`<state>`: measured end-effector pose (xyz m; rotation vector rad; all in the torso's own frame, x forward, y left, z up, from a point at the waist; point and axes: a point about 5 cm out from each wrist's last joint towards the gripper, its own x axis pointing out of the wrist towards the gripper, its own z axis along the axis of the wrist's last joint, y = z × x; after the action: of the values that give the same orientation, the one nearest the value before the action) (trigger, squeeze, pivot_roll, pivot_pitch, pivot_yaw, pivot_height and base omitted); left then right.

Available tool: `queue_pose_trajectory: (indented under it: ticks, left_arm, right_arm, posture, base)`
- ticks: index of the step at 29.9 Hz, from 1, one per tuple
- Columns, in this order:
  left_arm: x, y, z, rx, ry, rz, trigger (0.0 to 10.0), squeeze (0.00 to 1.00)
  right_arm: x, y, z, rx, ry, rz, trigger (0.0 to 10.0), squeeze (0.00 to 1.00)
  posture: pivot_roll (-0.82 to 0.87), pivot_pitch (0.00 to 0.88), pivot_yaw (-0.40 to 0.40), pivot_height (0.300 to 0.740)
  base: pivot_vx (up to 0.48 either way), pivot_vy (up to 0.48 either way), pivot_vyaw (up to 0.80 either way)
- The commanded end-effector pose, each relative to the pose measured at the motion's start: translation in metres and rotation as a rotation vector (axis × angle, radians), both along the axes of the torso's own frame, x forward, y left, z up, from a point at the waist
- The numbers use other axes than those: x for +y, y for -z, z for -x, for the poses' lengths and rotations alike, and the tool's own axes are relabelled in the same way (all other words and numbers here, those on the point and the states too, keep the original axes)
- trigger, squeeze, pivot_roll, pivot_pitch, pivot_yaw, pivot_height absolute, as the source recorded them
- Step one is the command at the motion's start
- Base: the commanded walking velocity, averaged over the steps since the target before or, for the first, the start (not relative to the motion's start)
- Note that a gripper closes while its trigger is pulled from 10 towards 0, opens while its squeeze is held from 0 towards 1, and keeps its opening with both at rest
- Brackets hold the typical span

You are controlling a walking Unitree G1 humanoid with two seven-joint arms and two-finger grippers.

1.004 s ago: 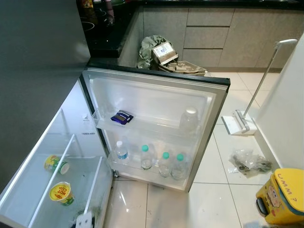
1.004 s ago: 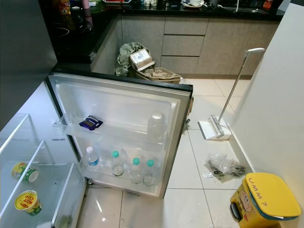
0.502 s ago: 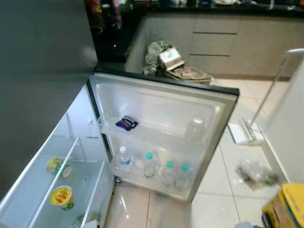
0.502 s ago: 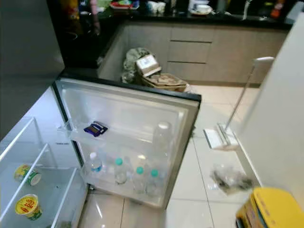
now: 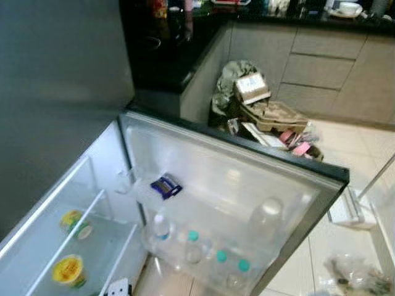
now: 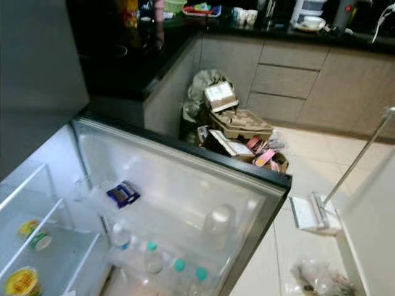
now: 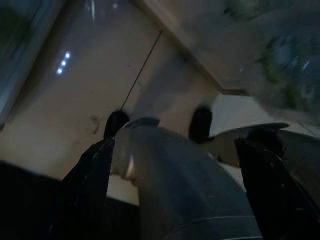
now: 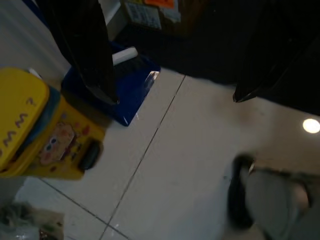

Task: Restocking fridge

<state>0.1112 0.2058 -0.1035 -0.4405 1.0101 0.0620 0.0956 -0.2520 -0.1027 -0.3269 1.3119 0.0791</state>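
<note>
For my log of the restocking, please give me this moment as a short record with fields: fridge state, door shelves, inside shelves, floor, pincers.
fridge: door wide open
upper door shelf: dark blue packet; one large clear bottle
lower door shelf: four small bottles, one white cap, three green
inside shelf: two yellow cups
floor: trash pile behind the door; yellow bin beside a blue dustpan
left pincer: open, empty, over the floor
right pincer: open, empty, over the floor

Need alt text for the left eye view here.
An open fridge door holds water bottles in its lower rack and a dark blue packet above. Two yellow cups sit on a fridge shelf, bagged rubbish beyond.
</note>
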Motion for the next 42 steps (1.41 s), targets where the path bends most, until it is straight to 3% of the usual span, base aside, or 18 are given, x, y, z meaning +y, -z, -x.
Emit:
queue_pose_trajectory:
  ticks: [1,15,37,42]
  left_arm:
    - [-0.0050,0.0040,0.0101,0.045,0.005,0.009,10.0,0.00]
    - [-0.0074,0.0043,0.0083,0.050,0.045,-0.024,10.0,0.00]
    - [-0.0103,0.0053,0.0098,0.060,0.069,-0.035,10.0,0.00]
    - [-0.0093,0.0049,0.0089,0.053,0.065,-0.037,10.0,0.00]
  right_arm:
    - [-0.0024,-0.0023,-0.0068,-0.020,0.003,0.013,10.0,0.00]
    - [-0.0040,-0.0028,-0.0070,-0.021,0.014,0.017,10.0,0.00]
    - [0.0008,-0.0009,-0.0048,-0.013,0.017,0.000,10.0,0.00]
    - [0.0025,-0.0003,-0.0044,-0.011,0.016,-0.004,10.0,0.00]
  posture:
    - [-0.09,0.000,-0.037,0.740]
    - [-0.09,0.000,-0.038,0.740]
    - [-0.09,0.000,-0.035,0.740]
    - [-0.09,0.000,-0.032,0.740]
  base:
    - [0.000,0.000,0.00]
    - [0.000,0.000,0.00]
    - [-0.401,0.000,0.00]
    - [-0.066,0.000,0.00]
